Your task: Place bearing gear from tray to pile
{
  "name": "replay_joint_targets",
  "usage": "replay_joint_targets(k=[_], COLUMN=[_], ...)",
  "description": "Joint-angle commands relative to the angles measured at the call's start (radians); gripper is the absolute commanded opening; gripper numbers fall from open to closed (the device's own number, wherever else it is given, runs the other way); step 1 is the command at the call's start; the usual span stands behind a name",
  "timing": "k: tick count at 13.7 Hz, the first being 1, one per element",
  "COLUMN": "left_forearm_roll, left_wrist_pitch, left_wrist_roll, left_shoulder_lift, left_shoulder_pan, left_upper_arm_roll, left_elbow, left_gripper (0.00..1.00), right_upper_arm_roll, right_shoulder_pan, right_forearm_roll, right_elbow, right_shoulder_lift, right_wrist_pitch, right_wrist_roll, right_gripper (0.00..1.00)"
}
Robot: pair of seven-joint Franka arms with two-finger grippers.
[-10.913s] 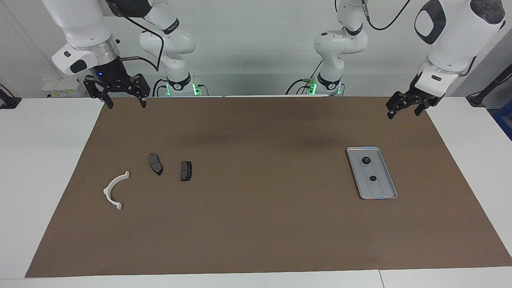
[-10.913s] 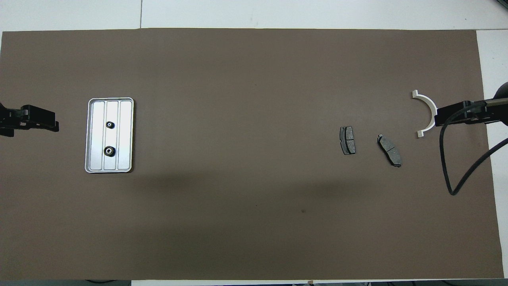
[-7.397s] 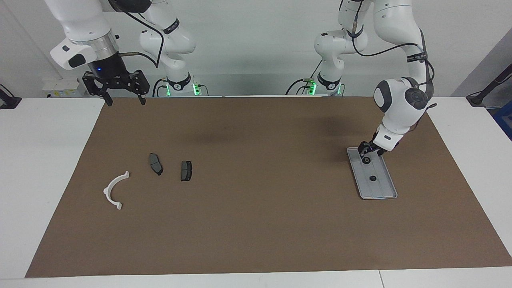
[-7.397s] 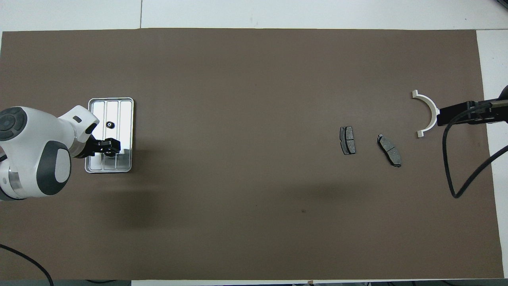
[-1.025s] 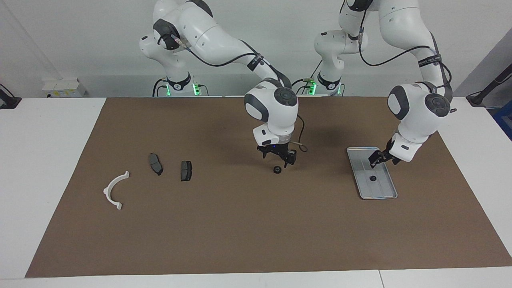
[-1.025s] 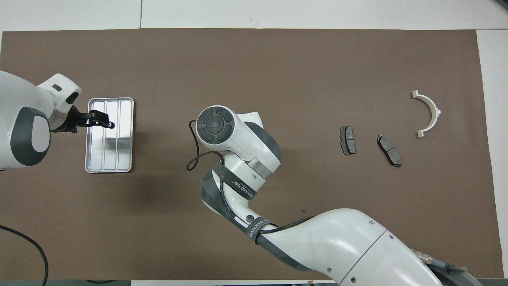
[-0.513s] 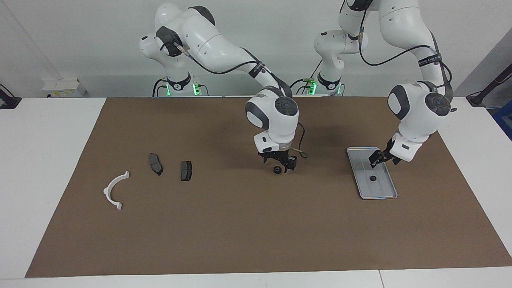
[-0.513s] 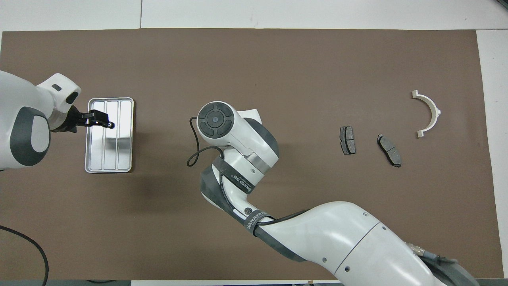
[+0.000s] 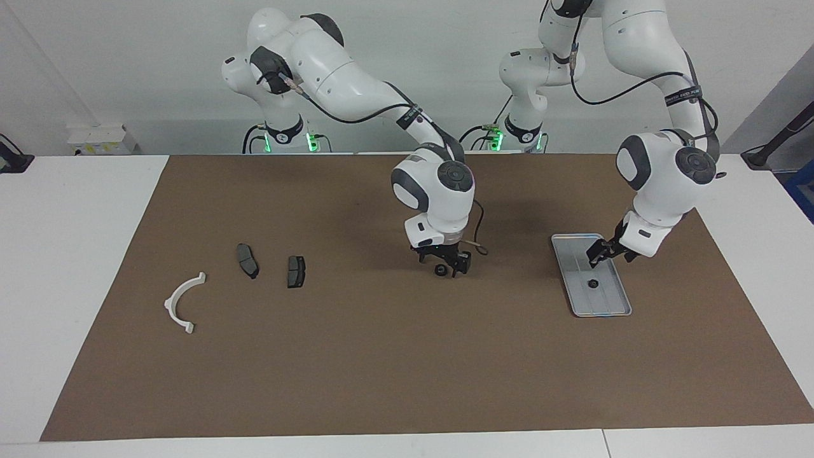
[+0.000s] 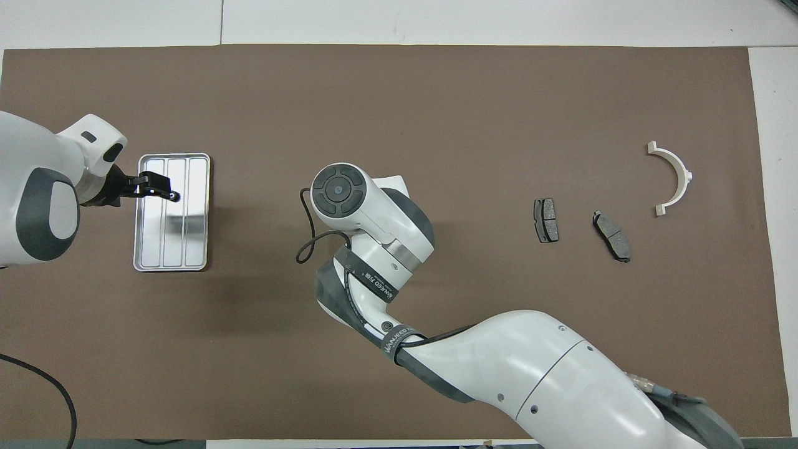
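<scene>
Where the white wall (image 9: 127, 63) meets the white table (image 9: 76, 222), green lamps (image 9: 310, 141) glow at both arm bases, at twelve o'clock in the facing view. A brown mat (image 9: 381, 369) covers most of the table.

Reaching in from eleven o'clock in that view, the right arm carries a dark band (image 10: 374, 285) whose white lettering seems to read "WANJEED"; the smaller characters after it cannot be made out. The right gripper (image 9: 444, 265) is low over the mat just off its centre, toward one o'clock, with its fingers apart. One black bearing gear (image 9: 439, 270) lies on the mat between them; whether they touch it cannot be told.

The left gripper (image 9: 608, 252) hangs over the tray's end nearer the robots. Its fingers look apart and hold nothing.

At three o'clock on the mat in the facing view lies the tray (image 9: 609, 300), silver-grey and ribbed. The pile sits at nine o'clock, well apart from both gears: a white curved bracket (image 9: 181, 304) toward the right arm's end, then two dark pads (image 9: 247, 261) (image 9: 295, 271) side by side and apart. A second, smaller gear (image 9: 593, 284) rests in the tray's middle.
</scene>
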Motion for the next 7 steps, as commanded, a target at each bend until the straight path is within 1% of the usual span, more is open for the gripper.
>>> replay_joint_targets(k=[1, 3, 6, 7], left_forearm_roll=[0.008, 0.008, 0.008, 0.008], left_wrist_pitch=[0.033, 0.039, 0.039, 0.038], left_wrist_roll=[-0.006, -0.003, -0.003, -0.004], left_shoulder_lift=[-0.025, -0.026, -0.026, -0.028], left_shoulder_pan=[0.006, 0.006, 0.004, 0.010], left_upper_arm_roll=[-0.005, -0.005, -0.005, -0.006], left_elbow=[-0.034, -0.036, -0.038, -0.041], left_gripper=[1.00, 1.00, 1.00, 1.00], right_upper_arm_roll=[0.005, 0.005, 0.005, 0.005], right_shoulder_pan=[0.001, 0.001, 0.001, 0.001], right_forearm_roll=[-0.005, -0.002, -0.001, 0.001], right_elbow=[0.020, 0.017, 0.014, 0.013], right_shoulder_lift=[0.015, 0.015, 0.015, 0.015], right_wrist_pitch=[0.016, 0.038, 0.047, 0.058], right_wrist_roll=[0.015, 0.017, 0.018, 0.017], right_gripper=[0.89, 0.76, 0.68, 0.63])
